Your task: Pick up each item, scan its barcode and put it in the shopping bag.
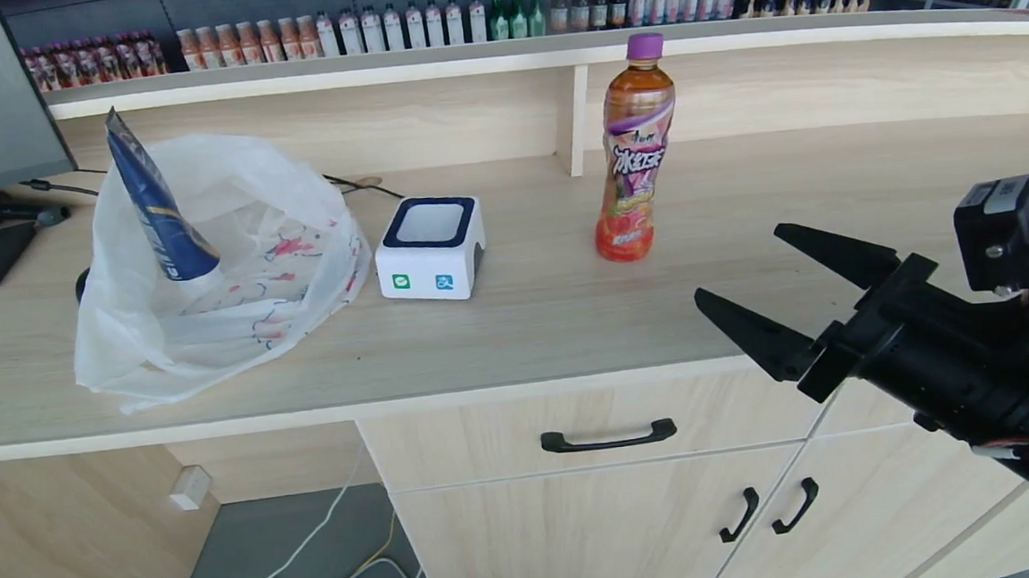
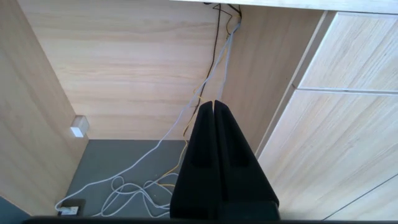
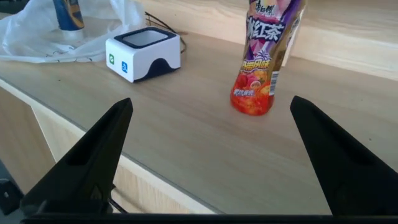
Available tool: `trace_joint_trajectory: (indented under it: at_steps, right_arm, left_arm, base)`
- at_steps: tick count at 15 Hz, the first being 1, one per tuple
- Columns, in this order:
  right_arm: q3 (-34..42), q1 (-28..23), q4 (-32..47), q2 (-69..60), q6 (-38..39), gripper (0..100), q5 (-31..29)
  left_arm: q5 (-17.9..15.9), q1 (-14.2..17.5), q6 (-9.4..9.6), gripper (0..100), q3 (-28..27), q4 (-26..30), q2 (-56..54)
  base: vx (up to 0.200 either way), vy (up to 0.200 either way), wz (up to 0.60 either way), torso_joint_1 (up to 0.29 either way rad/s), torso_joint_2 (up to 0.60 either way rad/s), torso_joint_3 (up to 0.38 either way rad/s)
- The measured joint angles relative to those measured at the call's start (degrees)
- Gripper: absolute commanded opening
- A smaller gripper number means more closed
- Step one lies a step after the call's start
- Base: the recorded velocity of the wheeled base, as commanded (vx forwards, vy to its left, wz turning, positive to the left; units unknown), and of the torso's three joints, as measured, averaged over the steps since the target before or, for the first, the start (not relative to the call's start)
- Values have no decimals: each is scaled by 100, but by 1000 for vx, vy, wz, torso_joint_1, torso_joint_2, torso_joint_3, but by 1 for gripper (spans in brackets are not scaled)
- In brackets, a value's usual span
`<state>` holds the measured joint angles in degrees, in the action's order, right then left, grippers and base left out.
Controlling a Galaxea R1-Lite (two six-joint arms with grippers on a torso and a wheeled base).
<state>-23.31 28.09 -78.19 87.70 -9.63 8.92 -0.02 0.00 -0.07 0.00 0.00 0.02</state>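
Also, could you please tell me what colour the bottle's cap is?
Purple. The cap of the bottle shows best in the head view.

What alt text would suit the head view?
The open right hand hovers at the front edge of a wooden counter near an upright drink bottle; further left sit a white scanner and a shopping bag holding a blue packet.

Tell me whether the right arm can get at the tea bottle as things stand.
Probably yes: the right gripper is open and faces the upright tea bottle, with bare counter between them.
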Motion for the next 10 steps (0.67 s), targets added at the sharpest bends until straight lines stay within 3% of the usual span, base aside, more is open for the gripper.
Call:
trace_joint_trajectory:
  at_steps: [5, 8, 10]
  right_arm:
    - [-1062, 239, 24, 703, -194, 100, -266]
    - [-1263, 250, 35, 970, 200, 100, -395]
    - [-1470, 228, 172, 1100, 992, 100, -694]
  left_arm:
    - [2, -10, 0, 0, 0, 2, 0]
    - [2, 0, 0, 0, 0, 0, 0]
    - [2, -2, 0, 0, 0, 0, 0]
  base:
    - [0, 0, 0, 0, 0, 0]
    - [0, 0, 0, 0, 0, 0]
    - [0, 0, 0, 0, 0, 0]
